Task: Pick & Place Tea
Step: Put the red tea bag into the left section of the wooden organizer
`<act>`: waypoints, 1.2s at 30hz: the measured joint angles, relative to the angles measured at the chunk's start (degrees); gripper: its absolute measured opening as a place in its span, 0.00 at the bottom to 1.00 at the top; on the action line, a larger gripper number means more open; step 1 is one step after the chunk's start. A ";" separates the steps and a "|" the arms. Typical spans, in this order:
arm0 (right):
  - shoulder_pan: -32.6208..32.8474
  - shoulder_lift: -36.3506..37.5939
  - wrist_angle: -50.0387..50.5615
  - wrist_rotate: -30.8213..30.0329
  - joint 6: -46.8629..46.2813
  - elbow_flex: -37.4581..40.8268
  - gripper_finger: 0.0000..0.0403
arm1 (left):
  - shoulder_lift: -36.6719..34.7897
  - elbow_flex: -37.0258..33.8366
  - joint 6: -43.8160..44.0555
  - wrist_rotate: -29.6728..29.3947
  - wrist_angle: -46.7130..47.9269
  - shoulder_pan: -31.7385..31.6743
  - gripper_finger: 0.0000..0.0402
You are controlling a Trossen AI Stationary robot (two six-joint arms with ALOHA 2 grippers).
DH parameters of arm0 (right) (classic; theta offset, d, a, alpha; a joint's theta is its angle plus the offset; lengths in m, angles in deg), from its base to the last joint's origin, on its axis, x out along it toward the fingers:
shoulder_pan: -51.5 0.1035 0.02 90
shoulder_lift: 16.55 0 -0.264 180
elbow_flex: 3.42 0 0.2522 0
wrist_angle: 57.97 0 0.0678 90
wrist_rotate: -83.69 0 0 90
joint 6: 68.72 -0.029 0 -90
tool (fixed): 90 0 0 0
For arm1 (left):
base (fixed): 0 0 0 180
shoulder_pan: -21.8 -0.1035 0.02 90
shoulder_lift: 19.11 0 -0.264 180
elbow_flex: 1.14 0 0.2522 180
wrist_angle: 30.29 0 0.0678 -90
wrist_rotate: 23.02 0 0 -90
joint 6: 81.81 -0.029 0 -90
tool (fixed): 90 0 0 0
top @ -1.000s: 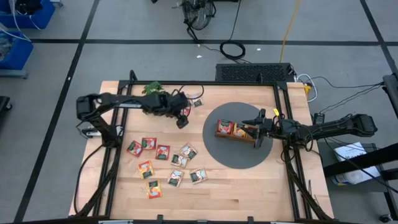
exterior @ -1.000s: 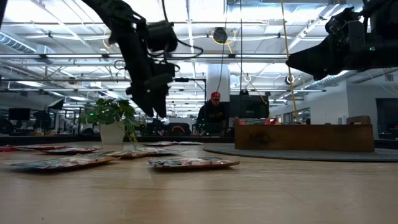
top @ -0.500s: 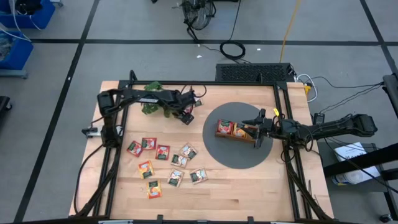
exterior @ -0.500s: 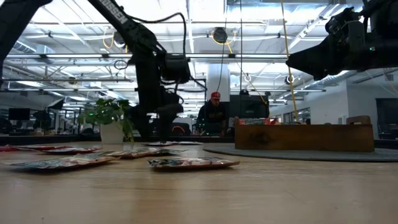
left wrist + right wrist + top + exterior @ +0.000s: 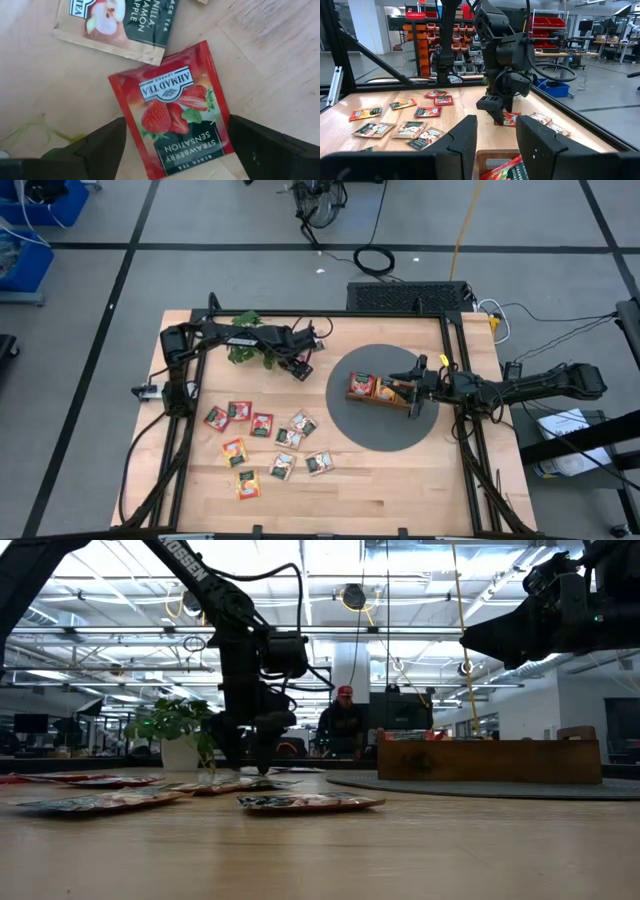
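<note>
My left gripper (image 5: 172,150) hangs open near the table's far edge, pointing down. Its two fingers stand on either side of a red strawberry tea sachet (image 5: 172,107) that lies flat on the wood. The right wrist view shows this gripper (image 5: 497,112) low over that sachet (image 5: 511,119). A brown apple sachet (image 5: 115,20) lies just beyond. Several more tea sachets (image 5: 262,438) are spread over the near left of the table. My right gripper (image 5: 410,392) waits open and level above the wooden tray (image 5: 385,395), which has sachets (image 5: 360,387) in it.
The tray stands on a round grey mat (image 5: 390,430) at the table's right. A small potted plant (image 5: 243,330) stands at the far left, close behind my left arm. Bare wood lies along the table's near edge (image 5: 400,490). A person (image 5: 345,725) sits in the room beyond.
My left gripper has come down from well above the table to just over the wood near the far edge. It has also rolled about its own line. It now straddles the red sachet and has stayed open. The sachets have not moved.
</note>
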 joint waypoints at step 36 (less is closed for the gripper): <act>0.00 0.00 0.46 0.03 -0.07 0.00 0.31 | -2.64 -0.52 -7.09 5.58 3.61 1.60 0.44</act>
